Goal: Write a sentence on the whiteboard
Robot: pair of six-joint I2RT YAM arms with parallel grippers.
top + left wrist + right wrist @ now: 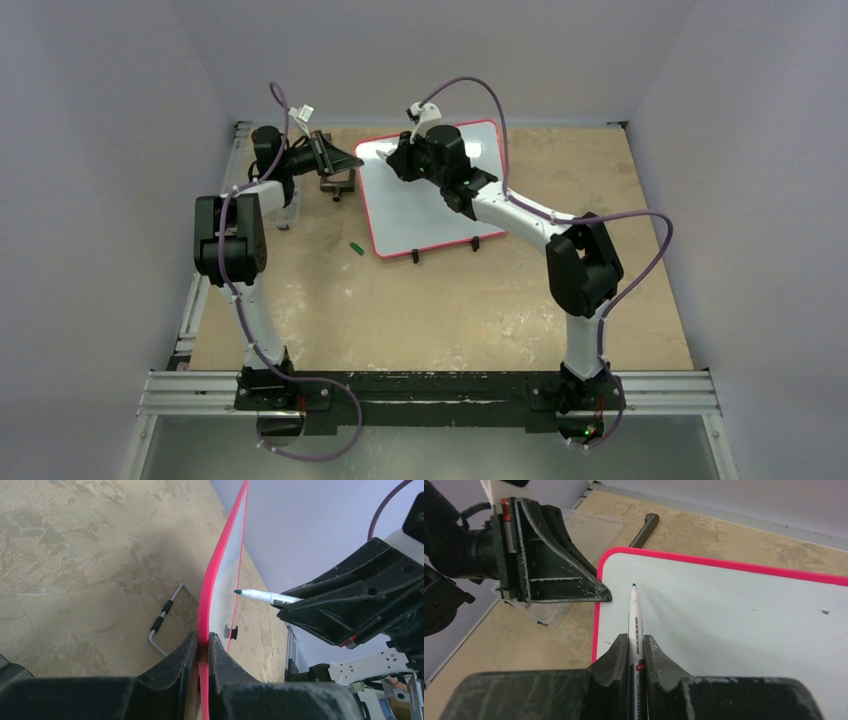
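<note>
**Whiteboard (415, 210) blank, marker (634, 612) poised**

It stands tilted far-centre on the counter (450, 310), the left hand (202, 650) clamped on its left edge. The right hand (636, 645) grips the marker, tip by the clamped corner. Next, likely: touch down, start the first letter

Red-framed whiteboard (420, 210) upper centre on tan table (450, 310), left gripper (357, 160) at its left edge, right gripper (386, 156) above its upper-left corner, small green cap (355, 246) beside its lower left.
</note>
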